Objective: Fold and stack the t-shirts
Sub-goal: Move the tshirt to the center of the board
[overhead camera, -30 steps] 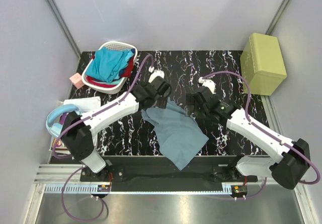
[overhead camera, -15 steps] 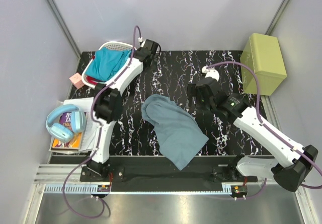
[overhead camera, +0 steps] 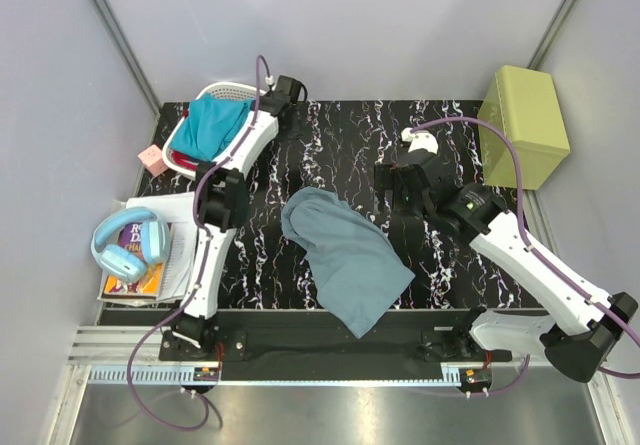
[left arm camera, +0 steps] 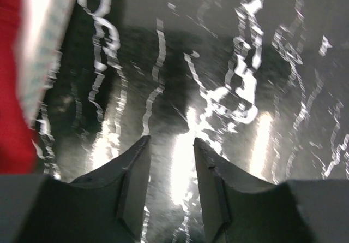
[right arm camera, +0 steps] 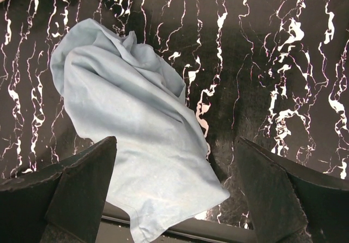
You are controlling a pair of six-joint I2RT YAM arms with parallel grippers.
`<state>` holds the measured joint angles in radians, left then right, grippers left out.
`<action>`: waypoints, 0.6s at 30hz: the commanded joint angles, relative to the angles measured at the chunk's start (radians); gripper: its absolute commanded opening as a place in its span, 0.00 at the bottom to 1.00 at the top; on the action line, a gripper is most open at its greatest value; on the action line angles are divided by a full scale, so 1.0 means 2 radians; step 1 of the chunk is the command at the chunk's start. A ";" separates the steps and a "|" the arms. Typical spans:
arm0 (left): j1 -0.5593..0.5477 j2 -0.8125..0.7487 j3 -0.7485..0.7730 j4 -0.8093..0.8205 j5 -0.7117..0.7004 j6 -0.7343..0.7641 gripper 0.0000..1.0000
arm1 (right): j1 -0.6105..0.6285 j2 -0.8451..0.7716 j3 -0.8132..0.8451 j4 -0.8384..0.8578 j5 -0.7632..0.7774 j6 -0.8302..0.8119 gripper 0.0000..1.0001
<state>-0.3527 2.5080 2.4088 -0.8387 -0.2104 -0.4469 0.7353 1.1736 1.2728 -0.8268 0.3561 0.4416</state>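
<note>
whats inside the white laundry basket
In the white laundry basket, a turquoise t-shirt lies on top, with a red t-shirt showing beneath at the edge. Anything deeper is covered by them.

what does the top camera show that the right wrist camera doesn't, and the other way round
Only the top view: most of the white basket holding a turquoise shirt and a red shirt, the headphones, the green box, and the left arm stretched out beside the basket. Only the right wrist view: its own jaws from close up, wide apart and empty. Both: the grey-blue shirt lying crumpled on the black marbled table.
</note>
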 commanded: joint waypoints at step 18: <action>0.082 -0.025 -0.019 -0.033 -0.116 0.016 0.36 | 0.004 -0.034 -0.010 -0.012 0.006 -0.020 0.97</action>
<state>-0.2409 2.5088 2.3928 -0.8551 -0.3019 -0.4458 0.7353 1.1366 1.2575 -0.8440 0.3546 0.4068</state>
